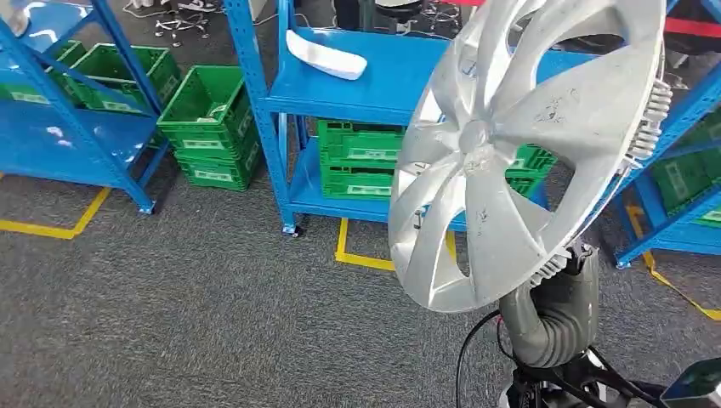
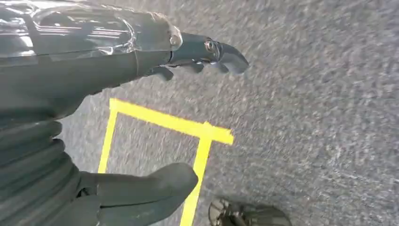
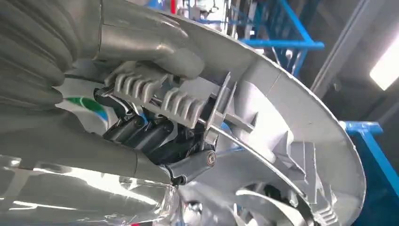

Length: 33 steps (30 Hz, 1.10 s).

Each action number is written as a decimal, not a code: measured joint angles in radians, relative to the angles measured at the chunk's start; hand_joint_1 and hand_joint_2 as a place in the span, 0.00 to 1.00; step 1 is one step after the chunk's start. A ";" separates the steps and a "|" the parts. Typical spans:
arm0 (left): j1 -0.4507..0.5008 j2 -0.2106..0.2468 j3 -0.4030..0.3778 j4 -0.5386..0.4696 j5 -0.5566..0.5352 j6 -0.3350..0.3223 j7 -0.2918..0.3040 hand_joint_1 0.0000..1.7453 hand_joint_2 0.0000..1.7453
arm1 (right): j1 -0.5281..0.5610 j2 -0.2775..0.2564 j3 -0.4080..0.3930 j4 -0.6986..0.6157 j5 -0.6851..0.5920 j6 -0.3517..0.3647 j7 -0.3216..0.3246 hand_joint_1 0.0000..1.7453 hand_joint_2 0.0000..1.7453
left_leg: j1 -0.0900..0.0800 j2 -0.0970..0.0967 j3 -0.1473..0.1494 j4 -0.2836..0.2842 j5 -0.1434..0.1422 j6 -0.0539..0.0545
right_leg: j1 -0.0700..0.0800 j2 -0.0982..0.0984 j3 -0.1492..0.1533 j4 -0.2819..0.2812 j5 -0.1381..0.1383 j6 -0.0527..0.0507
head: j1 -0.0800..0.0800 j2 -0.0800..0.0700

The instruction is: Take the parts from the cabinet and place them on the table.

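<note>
- My right hand (image 1: 557,306) grips a silver hubcap (image 1: 519,144) at its lower rim; the disc stands nearly upright above the hand, front face toward the head camera.
- In the right wrist view, the thumb (image 3: 155,49) lies over the rim of the hubcap (image 3: 301,127) and the dark fingers (image 3: 150,136) curl in behind the ribbed clips on its back, so the hand is clamped on the part.
- My left hand (image 2: 141,117) holds nothing. Its thumb (image 2: 150,188) and fingers (image 2: 216,54) stand apart, with grey carpet (image 2: 306,117) and yellow tape lines (image 2: 174,123) beyond them.
- Beyond the raised hubcap, and partly hidden by it, stands a blue shelf rack (image 1: 357,81). A white curved part (image 1: 326,54) lies on its upper shelf, to the left of the right hand and farther away.
- Green crates (image 1: 361,161) sit on the lower shelf of that rack, with more green crates (image 1: 212,127) on the floor farther left, beside a second blue rack (image 1: 76,127).
- The crates carry white labels; I cannot read the writing on them. I can see no readable brand on the hubcap face.
</note>
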 joint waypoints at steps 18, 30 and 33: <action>0.003 0.000 0.016 0.001 -0.015 -0.002 0.043 0.00 1.00 | -0.007 0.000 0.006 0.001 0.016 0.011 0.007 1.00 1.00 | 0.002 0.070 -0.040 0.112 -0.032 -0.053 | 0.002 -0.072 0.127 -0.310 0.146 -0.040 | -0.032 0.000; -0.008 0.041 0.050 -0.002 0.009 0.010 0.026 0.00 1.00 | -0.075 0.048 0.080 0.094 -0.078 0.149 -0.027 1.00 1.00 | -0.011 0.020 -0.005 -0.005 0.007 0.004 | 0.000 0.000 -0.013 0.030 -0.035 0.001 | -0.023 0.000; -0.003 0.027 0.050 -0.001 -0.006 0.023 0.068 0.00 1.00 | -0.075 0.049 0.085 0.108 -0.092 0.164 -0.027 1.00 1.00 | -0.011 -0.022 -0.001 -0.001 0.008 0.002 | 0.000 0.007 0.045 -0.110 0.081 -0.004 | -0.021 0.000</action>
